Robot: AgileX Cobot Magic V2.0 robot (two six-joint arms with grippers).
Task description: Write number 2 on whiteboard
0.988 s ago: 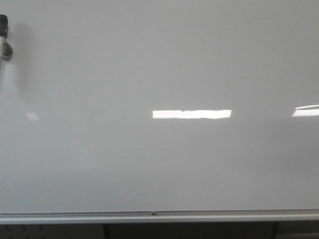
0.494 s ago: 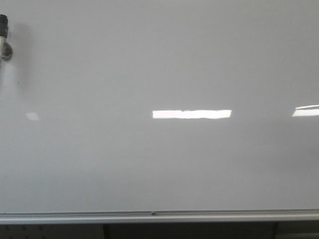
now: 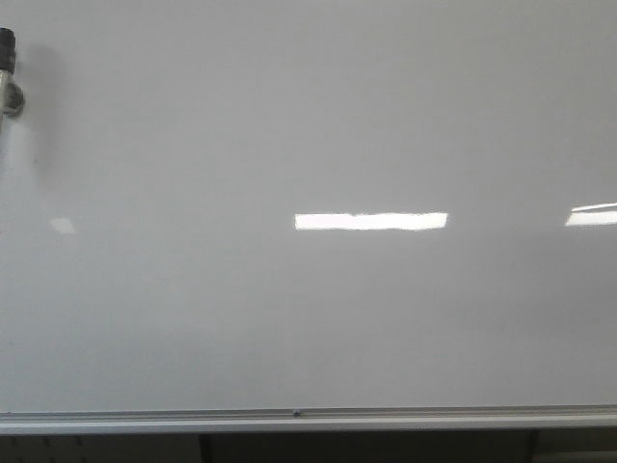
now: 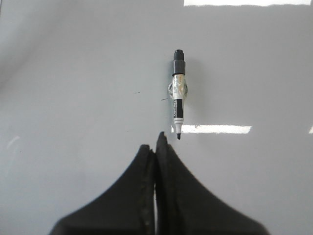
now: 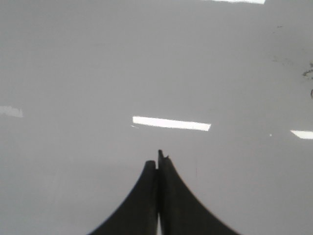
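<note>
Both grippers pressed together, empty; open your left gripper (image 4: 155, 144) toward the marker (image 4: 178, 93) at 12 o'clock on the blank whiteboard (image 3: 308, 116)

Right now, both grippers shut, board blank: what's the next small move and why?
Probably open the left gripper and ease toward the black-capped marker on the glossy white-grey whiteboard. Its fingers are shut on nothing, the marker lies just beyond them, and no 2 is written. The right gripper is also empty.

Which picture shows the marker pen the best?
The left wrist view. There the whole marker shows against the whiteboard, from its dark end to its tip, just beyond the shut left gripper. The front view catches only an end of it at the edge. The right wrist view shows none.
</note>
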